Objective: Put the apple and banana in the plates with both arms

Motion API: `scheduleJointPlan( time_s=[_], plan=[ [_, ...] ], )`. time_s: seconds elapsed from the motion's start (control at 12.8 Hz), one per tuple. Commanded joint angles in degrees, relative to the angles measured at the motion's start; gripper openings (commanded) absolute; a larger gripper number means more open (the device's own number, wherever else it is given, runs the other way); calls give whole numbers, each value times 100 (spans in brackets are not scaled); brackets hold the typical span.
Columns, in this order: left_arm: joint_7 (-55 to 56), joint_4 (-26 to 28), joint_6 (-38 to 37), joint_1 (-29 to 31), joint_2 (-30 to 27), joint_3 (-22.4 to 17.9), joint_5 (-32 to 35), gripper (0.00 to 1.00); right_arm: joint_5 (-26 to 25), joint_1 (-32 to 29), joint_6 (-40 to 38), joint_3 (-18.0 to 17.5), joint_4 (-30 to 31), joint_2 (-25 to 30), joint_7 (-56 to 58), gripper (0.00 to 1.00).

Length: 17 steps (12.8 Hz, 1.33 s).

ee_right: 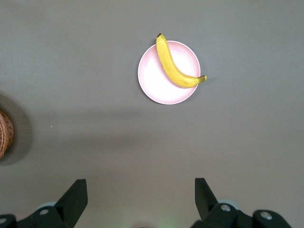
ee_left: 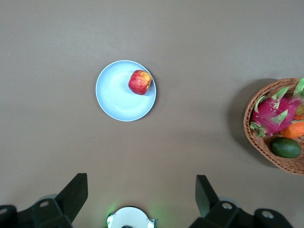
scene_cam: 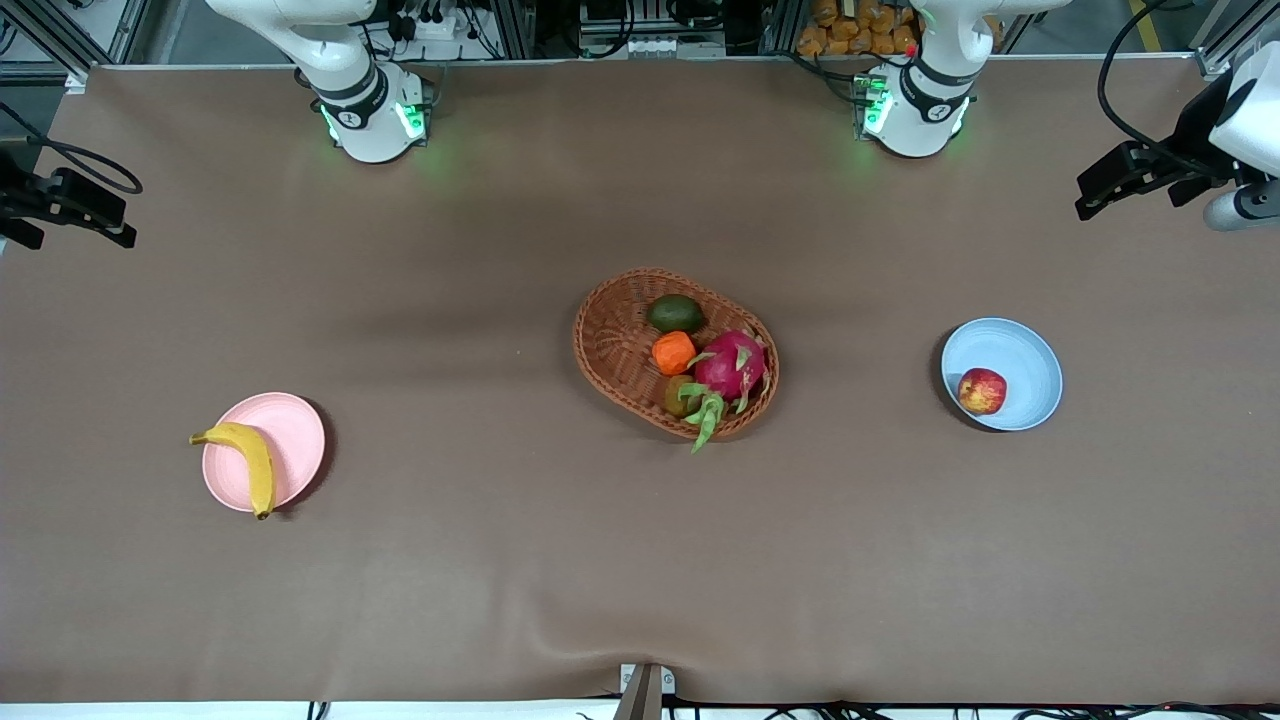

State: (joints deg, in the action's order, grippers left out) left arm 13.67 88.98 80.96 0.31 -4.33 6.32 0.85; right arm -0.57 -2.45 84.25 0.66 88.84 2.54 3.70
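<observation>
The red apple (scene_cam: pixel 982 390) lies in the light blue plate (scene_cam: pixel 1020 350) toward the left arm's end of the table; both also show in the left wrist view, the apple (ee_left: pixel 140 81) on the plate (ee_left: pixel 116 95). The yellow banana (scene_cam: pixel 250 462) lies across the pale pink plate (scene_cam: pixel 290 430) toward the right arm's end, its tips past the rim; the right wrist view shows the banana (ee_right: pixel 173 66) and the plate (ee_right: pixel 154 80). My left gripper (scene_cam: pixel 1090 198) (ee_left: pixel 141 183) is open and empty, high over its end of the table. My right gripper (scene_cam: pixel 120 225) (ee_right: pixel 141 187) is open and empty, high over its end.
An oval wicker basket (scene_cam: pixel 610 340) stands mid-table between the plates, holding a pink dragon fruit (scene_cam: pixel 732 365), an orange fruit (scene_cam: pixel 673 352) and a green fruit (scene_cam: pixel 675 313). Bare brown table surface lies around both plates.
</observation>
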Motion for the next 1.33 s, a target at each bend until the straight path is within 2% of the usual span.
scheduleJointPlan(
  time_s=[0.0, 0.78, 1.09, 1.25],
  plan=[
    [-83, -196, -71, 12, 47, 10, 21, 100, 101, -98, -13, -5, 11, 53, 183, 100],
    [-303, -328, -71, 30, 160, 1, 161, 100, 101, -151, -84, -5, 19, 53, 201, 100],
    [-698, -320, -28, 39, 643, -139, 144, 100, 101, -142, -93, -5, 19, 53, 201, 100],
    [-699, -110, 208, 169, 916, -166, 170, 100, 101, -125, -93, -13, 11, 45, 210, 100]
  ],
)
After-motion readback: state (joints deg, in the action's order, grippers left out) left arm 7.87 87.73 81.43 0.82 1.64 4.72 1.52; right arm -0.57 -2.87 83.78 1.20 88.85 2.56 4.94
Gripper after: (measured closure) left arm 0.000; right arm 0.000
